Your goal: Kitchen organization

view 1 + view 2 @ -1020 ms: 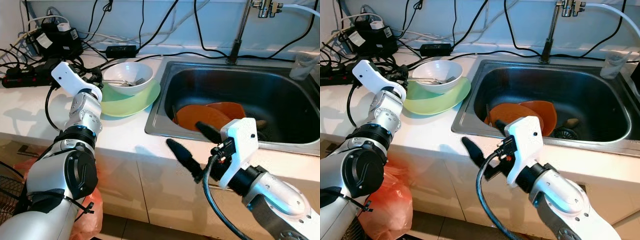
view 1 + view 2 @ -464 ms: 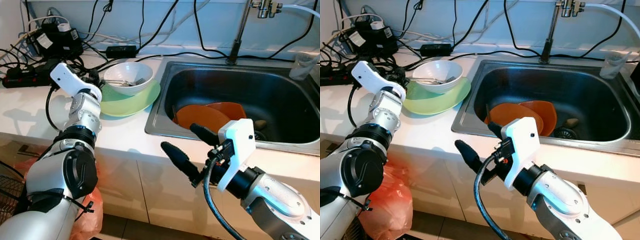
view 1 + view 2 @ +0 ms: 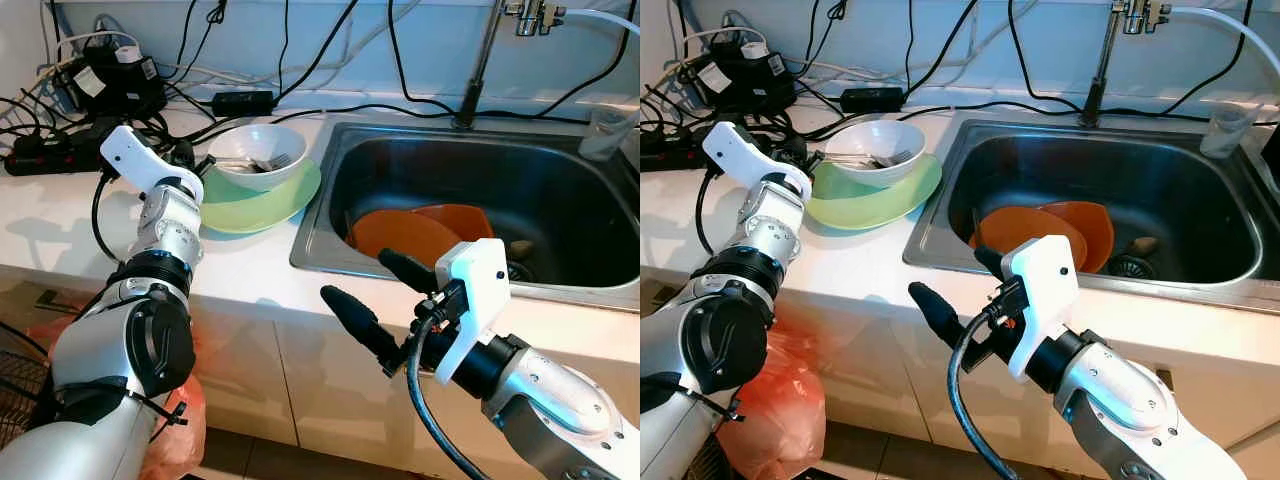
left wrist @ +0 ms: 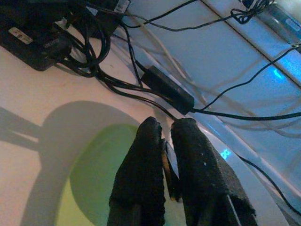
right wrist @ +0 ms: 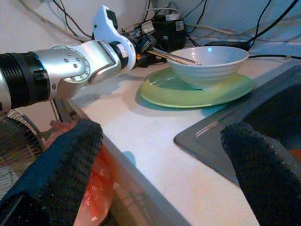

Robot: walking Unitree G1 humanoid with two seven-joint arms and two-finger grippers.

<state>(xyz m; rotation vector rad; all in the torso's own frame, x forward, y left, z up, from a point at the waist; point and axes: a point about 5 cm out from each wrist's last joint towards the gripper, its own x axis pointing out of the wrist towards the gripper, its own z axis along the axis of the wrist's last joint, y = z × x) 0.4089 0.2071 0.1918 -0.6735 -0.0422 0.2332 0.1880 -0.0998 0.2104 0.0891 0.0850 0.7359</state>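
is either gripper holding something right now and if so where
Left gripper grips a utensil handle resting in the white bowl. Right gripper is open, holding nothing.

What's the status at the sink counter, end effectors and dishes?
Left end effector shut on utensil handle at the white bowl. Right end effector open, hovering over counter edge. Bowl sits on green plate; orange plates in sink. Cables behind.

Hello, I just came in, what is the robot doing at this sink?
It is tidying dishes. The left gripper has its jaws closed on a utensil handle lying in the white bowl, which sits on the green plate. The right gripper hovers with jaws open at the sink's front edge, near two orange plates.
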